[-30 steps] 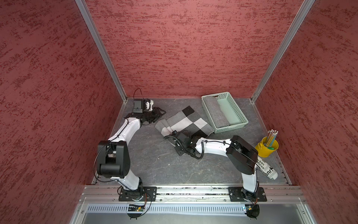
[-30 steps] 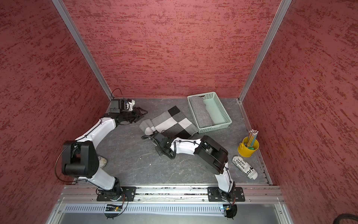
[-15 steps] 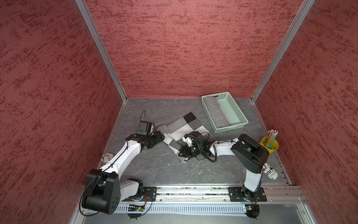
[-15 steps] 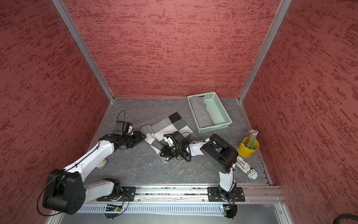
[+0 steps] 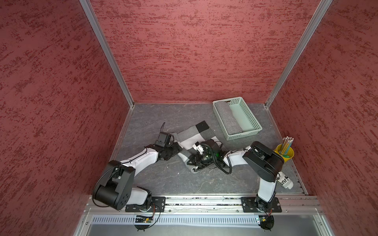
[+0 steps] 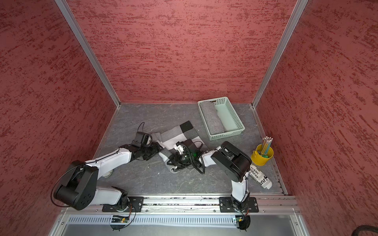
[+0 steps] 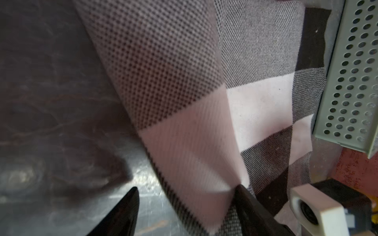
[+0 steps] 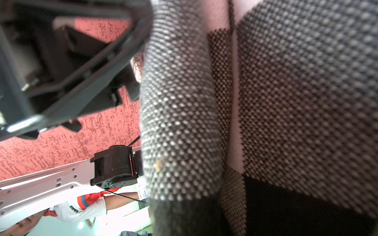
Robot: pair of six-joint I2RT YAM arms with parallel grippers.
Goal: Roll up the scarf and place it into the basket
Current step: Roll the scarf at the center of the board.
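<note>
1. Left gripper (image 7: 187,192) is standing open. Its two black fingers are apart, with a raised fold of the scarf (image 7: 184,126) lying between them and brushing one finger. Nothing is being pinched.
2. Right gripper (image 5: 191,162) is closed. Its fingers are hidden, but the cloth is hanging right across its wrist camera, so I am judging it to be pinching the scarf's near end.
3. The scarf (image 5: 190,135) is lying on the table (image 5: 163,179) between the two arms. It is just beside the basket (image 5: 243,135) and outside it. A grey roll (image 5: 229,118) is already sitting in the basket.
4. Handling, my estimate: this is soft, light, limp woven cloth, and it is going to sag and unroll if let go. It is best taken at the near end, one gripper at each side edge, rolling toward the black corner.
5. Versus a second ago: the left arm has been pulling back from the far left corner to the scarf's side edge, its jaws now closing. The scarf's near end is now bunching up instead of lying flat.
</note>
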